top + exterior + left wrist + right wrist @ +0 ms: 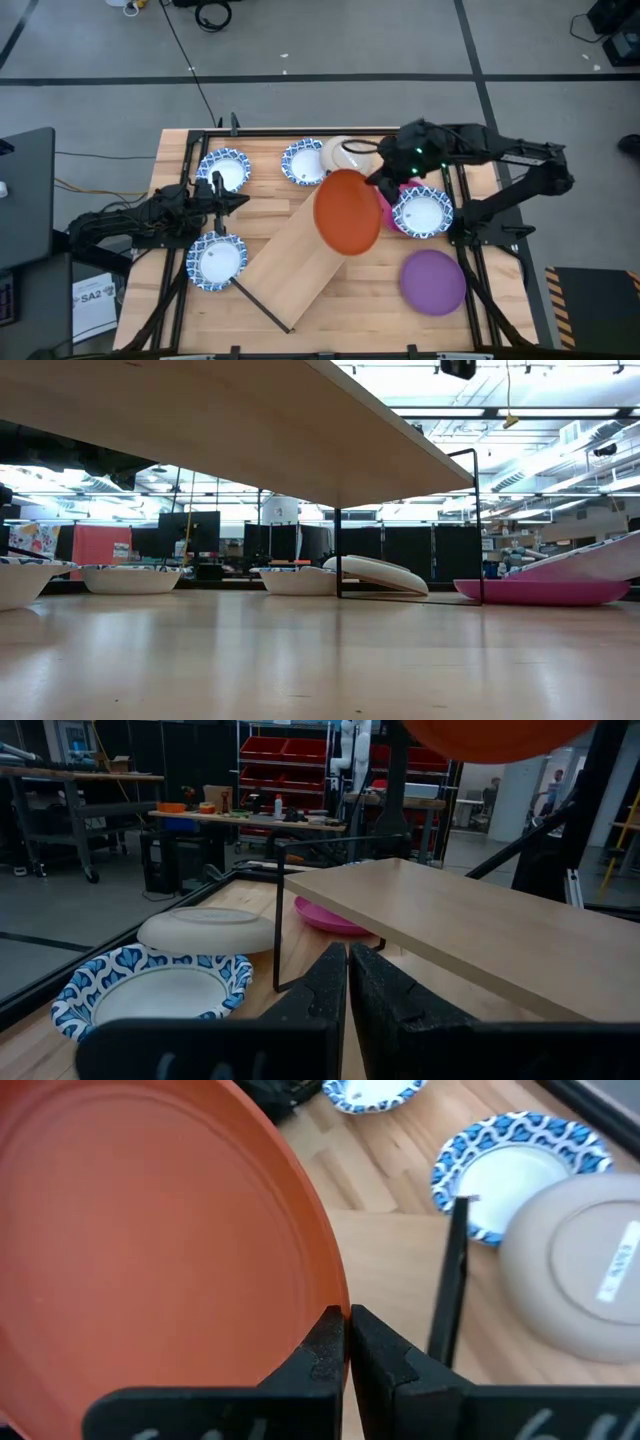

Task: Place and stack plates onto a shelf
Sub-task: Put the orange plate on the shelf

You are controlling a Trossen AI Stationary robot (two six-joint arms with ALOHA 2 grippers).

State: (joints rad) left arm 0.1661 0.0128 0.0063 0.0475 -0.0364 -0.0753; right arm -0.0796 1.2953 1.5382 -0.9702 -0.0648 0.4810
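Note:
The orange plate [348, 212] hangs in the air over the far end of the shelf [300, 255], a light-wood board on black rods lying slantwise across the table. My right gripper [383, 186] is shut on that plate. My left gripper [236, 201] waits shut near the table's left side, touching nothing. The beige plate [343, 155] lies upside down at the far edge, leaning on a blue-rimmed plate [303, 162]. Another blue-rimmed plate [421, 213] rests tilted on the magenta plate [386, 208]. The purple plate [433, 282] lies flat on the right. My right gripper pinches the orange plate's rim [322, 1302] between its two fingers [322, 1348], on the plate's far-right side. The fingers reach in from the table's right, slanting down. The plate is lifted clear above the shelf, steeply tipped.
Two more blue-rimmed plates [225, 168] [216, 262] lie on the left, on either side of my left gripper. The shelf's black rod leg [447, 1285] stands close by my right gripper. A black frame [180, 150] rims the table.

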